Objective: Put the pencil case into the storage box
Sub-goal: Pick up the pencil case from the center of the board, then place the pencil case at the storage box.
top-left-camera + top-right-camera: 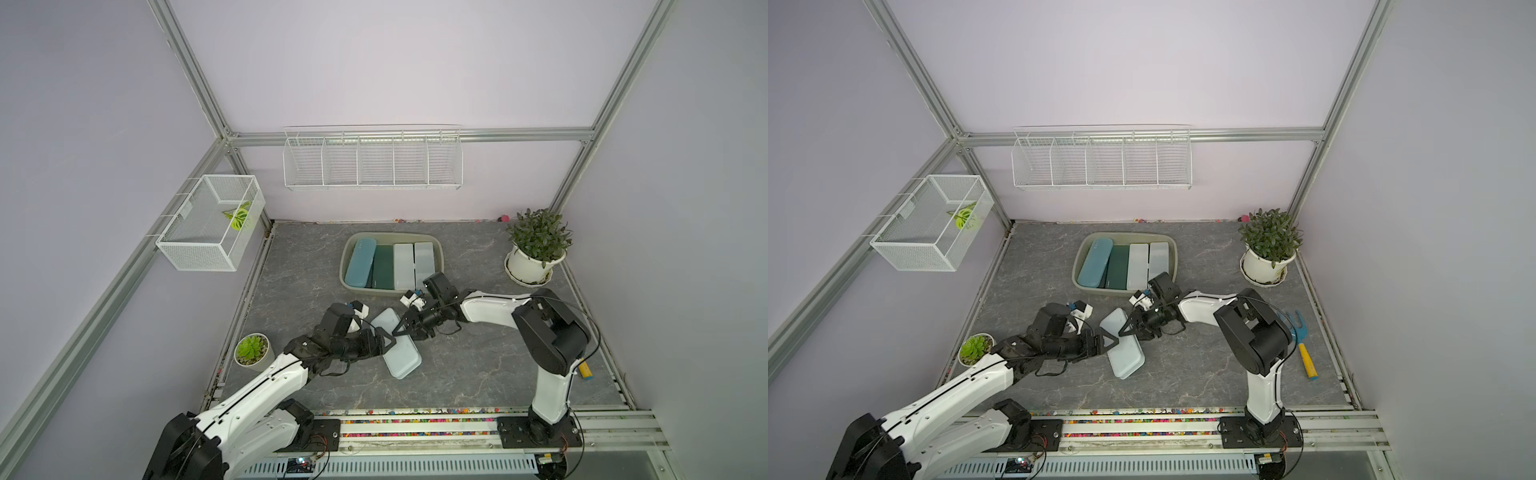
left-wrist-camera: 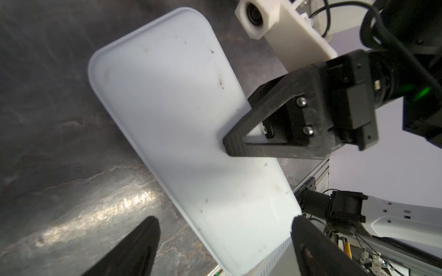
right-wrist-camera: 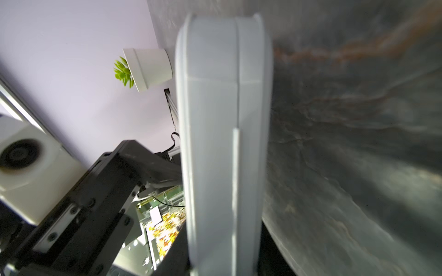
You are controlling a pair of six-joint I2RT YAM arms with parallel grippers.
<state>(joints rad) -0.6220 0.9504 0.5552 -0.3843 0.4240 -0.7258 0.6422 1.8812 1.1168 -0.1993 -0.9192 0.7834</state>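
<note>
**Arms.** Your left arm reaches in low from the front-left corner. Your left gripper [image 1: 390,341] sits at one long edge of the pencil case [image 1: 401,358]. In the left wrist view its jaws stand wide apart, straddling the case without clamping it. Your right arm rises from the front-right base, elbow high, forearm angled in toward the centre. Your right gripper [image 1: 401,330] is closed on the opposite long edge, with one of its fingers [image 2: 263,149] lying flat across the lid.

**Pencil case.** It is a pale blue-white oblong shell with rounded corners, a raised rim and a few dark specks on the lid. In the right wrist view it appears edge-on, with a seam between its two halves. It lies askew over the middle of the grey marbled table [image 1: 478,365], between the two grippers. It is outside the storage box [image 1: 390,235] and nearer the front. You cannot tell whether it is clear of the table.

**Containers.** The white mesh basket [image 1: 199,232] on the left wall holds a green leaf [image 1: 237,216]. The storage box, at back centre, holds four cases side by side: a light blue one leaning at its left end, a dark green one, then two frosted white ones. The wire rack [image 1: 372,160] hangs on the back wall above it.

**Other items.**
- A succulent pot [image 1: 251,351] stands beside your left arm.
- A leafy potted plant [image 1: 536,249] stands at back right.
- A garden fork [image 1: 1302,345] lies at far right in a top view.
</note>
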